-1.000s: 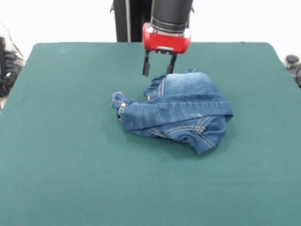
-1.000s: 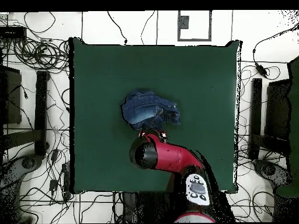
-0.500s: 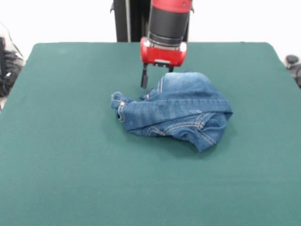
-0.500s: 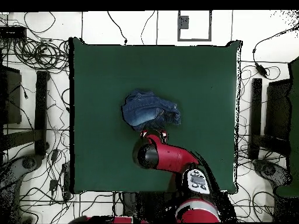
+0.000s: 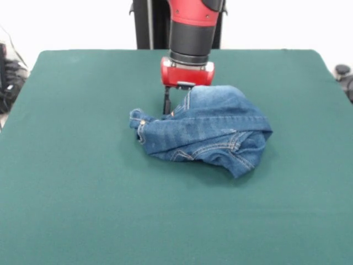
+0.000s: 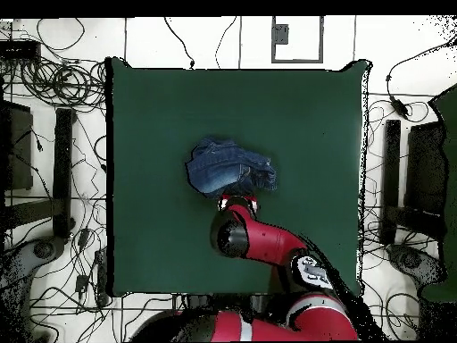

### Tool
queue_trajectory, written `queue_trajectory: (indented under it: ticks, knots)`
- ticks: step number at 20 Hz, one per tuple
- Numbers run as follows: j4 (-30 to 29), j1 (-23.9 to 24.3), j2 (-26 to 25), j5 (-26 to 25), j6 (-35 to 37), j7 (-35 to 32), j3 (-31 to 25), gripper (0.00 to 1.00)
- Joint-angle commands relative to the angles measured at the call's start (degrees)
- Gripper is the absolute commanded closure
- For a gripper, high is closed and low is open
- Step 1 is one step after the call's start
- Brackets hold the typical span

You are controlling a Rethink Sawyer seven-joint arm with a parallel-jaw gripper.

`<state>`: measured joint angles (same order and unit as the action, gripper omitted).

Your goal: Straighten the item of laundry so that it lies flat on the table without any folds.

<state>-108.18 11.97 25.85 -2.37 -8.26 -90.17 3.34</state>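
Note:
The small blue denim jeans (image 5: 205, 131) lie crumpled in a folded heap a little right of the middle of the dark green table (image 5: 83, 193). Orange stitching shows on the near folds. My gripper (image 5: 181, 108) has come down at the heap's far edge. One finger (image 5: 166, 102) stands just beside the denim, well to one side of the wrist's centre, so the jaws are apart. The other finger is hidden behind the cloth. In the overhead view the jeans (image 6: 228, 167) lie just above the gripper (image 6: 237, 198) on the table (image 6: 303, 116).
The black pedestal (image 5: 148, 22) stands behind the table's far edge. Dark equipment sits off the table's left side (image 5: 8, 77) and right corner (image 5: 344, 72). In the overhead view, cables (image 6: 54, 80) and dark stands (image 6: 64, 170) surround the table.
The gripper has moved down and slightly left onto the far edge of the jeans. One finger has gone out of sight behind the denim. The heap has barely shifted.

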Motion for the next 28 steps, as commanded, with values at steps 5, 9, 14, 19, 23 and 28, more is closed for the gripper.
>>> queue_trajectory:
  ticks: [5,9,14,19,23,28]
  knots:
    - [-0.26,2.99,-4.35,0.76,-6.71,-15.32,-10.57,0.00]
    - [-0.15,0.92,-4.04,1.79,-7.13,-14.91,-8.93,0.00]
    - [0.89,-3.84,-3.70,3.59,-7.43,-13.44,-4.39,1.00]
    - [-0.74,-7.39,-1.02,8.02,-3.84,-15.40,-1.77,1.00]
    - [-1.95,-7.80,-0.10,8.91,-3.89,-15.92,-1.48,1.00]
    - [-4.55,-10.18,2.70,10.87,-3.26,-16.81,0.42,1.00]
